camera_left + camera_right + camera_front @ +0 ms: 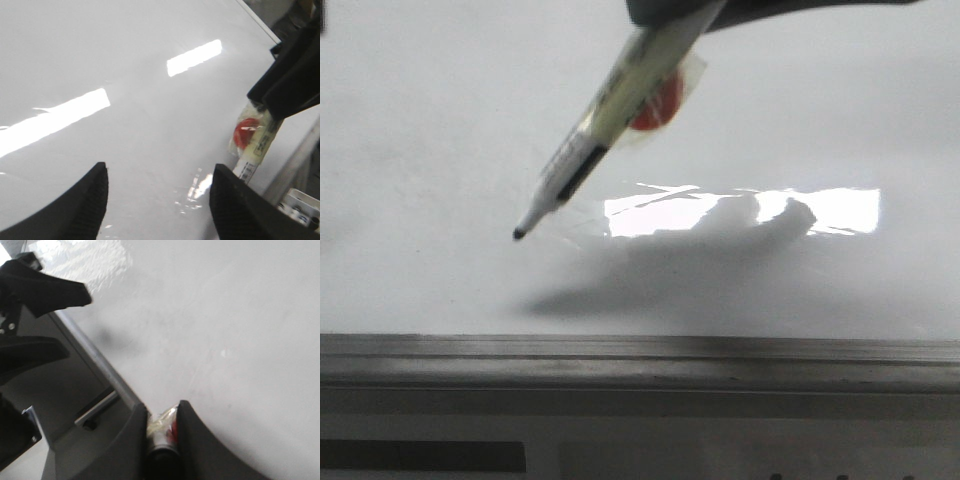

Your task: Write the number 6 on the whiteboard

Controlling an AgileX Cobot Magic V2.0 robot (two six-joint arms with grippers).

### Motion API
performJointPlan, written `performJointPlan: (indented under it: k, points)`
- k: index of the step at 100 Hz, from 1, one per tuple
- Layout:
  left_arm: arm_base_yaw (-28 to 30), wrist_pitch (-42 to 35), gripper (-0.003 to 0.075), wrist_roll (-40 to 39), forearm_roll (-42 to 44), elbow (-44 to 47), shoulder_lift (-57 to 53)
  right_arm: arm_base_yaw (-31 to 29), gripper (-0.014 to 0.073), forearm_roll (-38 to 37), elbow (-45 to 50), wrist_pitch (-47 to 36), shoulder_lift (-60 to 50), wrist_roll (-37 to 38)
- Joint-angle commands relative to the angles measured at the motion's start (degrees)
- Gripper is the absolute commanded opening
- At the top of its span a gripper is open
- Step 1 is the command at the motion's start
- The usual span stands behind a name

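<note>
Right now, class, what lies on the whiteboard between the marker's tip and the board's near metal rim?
In the front view, only bare glossy whiteboard and the marker's soft shadow lie between the tip and the rim; no ink line shows there.

Bright rectangular light glare (740, 212) gleams beyond a grey ledge (640, 400).

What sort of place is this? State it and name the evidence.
Probably a robot test bench: a large glossy white whiteboard with a grey metal rim lies flat, and the right claw grips a taped white marker pen above it.
</note>
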Motion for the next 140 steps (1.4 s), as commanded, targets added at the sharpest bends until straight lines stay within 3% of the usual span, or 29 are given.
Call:
performJointPlan:
  k: [1, 14, 33, 61, 79, 95, 113, 140]
  points:
    - [3.7, -1.9, 0.04, -0.5, -1.0, -1.7, -3.6, -3.3, -0.0062, 0.9, -4.5, -3.4, 0.3, -0.5]
    - [7.3, -1.2, 0.0365, -0.5, -1.0, -1.7, -5.7, -7.4, -0.0062, 0.5, -9.5, -3.3, 3.0, -0.5]
    - [7.2, -0.8, 0.0365, -0.6, -1.2, -1.7, -5.7, -10.1, -0.0062, -0.5, -13.2, -5.7, 7.0, -0.5]
    - [7.2, -0.6, 0.0365, -0.6, -2.0, -1.7, -5.7, -8.3, -0.0063, 3.2, -4.3, 2.7, 10.2, -0.5]
    - [7.2, -0.2, 0.0365, -0.6, -2.0, -1.7, -5.7, -8.2, -0.0062, 2.8, -3.9, -2.0, 4.9, -0.5]
    - [6.9, 0.2, 0.0365, -0.6, -1.9, -1.0, -4.1, -7.2, -0.0062, 3.2, -6.7, 0.1, 8.1, -0.8]
    - [1.5, -1.0, 0.0365, -0.6, -1.4, -0.5, 3.2, -4.3, -0.0062, 3.2, -6.8, -1.4, 6.4, -0.8]
    - [-8.3, -12.5, 0.0365, -0.6, 2.1, -0.5, 15.4, -0.2, -0.0062, 3.3, -6.8, 0.5, 4.1, -0.9]
